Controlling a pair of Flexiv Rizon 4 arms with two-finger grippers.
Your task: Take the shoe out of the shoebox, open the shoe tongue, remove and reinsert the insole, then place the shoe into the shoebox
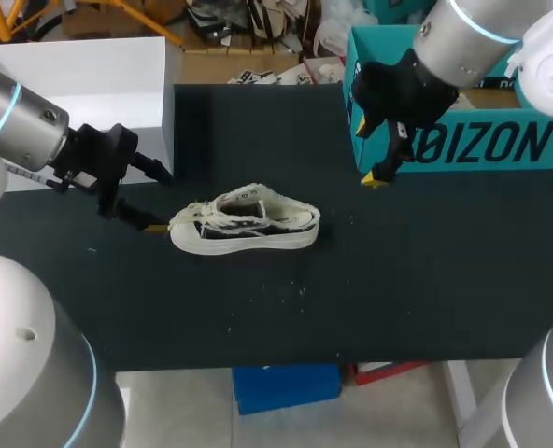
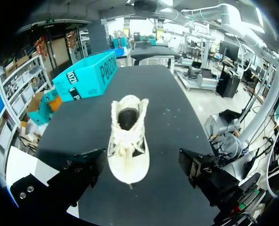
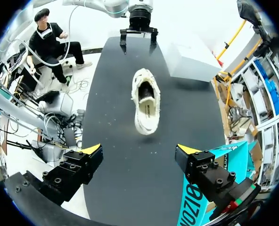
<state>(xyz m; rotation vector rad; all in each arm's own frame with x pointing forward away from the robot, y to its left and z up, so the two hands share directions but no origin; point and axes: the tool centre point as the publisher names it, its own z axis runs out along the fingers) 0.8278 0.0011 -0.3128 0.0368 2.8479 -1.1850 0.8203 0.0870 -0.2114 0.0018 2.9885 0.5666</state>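
A cream low-top shoe [image 1: 244,222] with dark side panels lies on its sole in the middle of the black table, toe toward my left arm. My left gripper [image 1: 151,200] stands open just at the toe. In the left wrist view the shoe [image 2: 127,136] lies ahead of that gripper [image 2: 140,170], its toe reaching in between the wide-apart fingers without touching them. My right gripper [image 1: 389,154] hangs open above the table in front of the teal shoebox [image 1: 463,140]. From the right wrist, the shoe [image 3: 146,101] lies well ahead of the open gripper [image 3: 139,157], heel nearest.
A white box [image 1: 90,84] stands at the back left of the table, close behind my left arm. The teal shoebox [image 3: 210,197] sits beside my right gripper's finger. Small white crumbs dot the table [image 1: 370,299] in front of the shoe.
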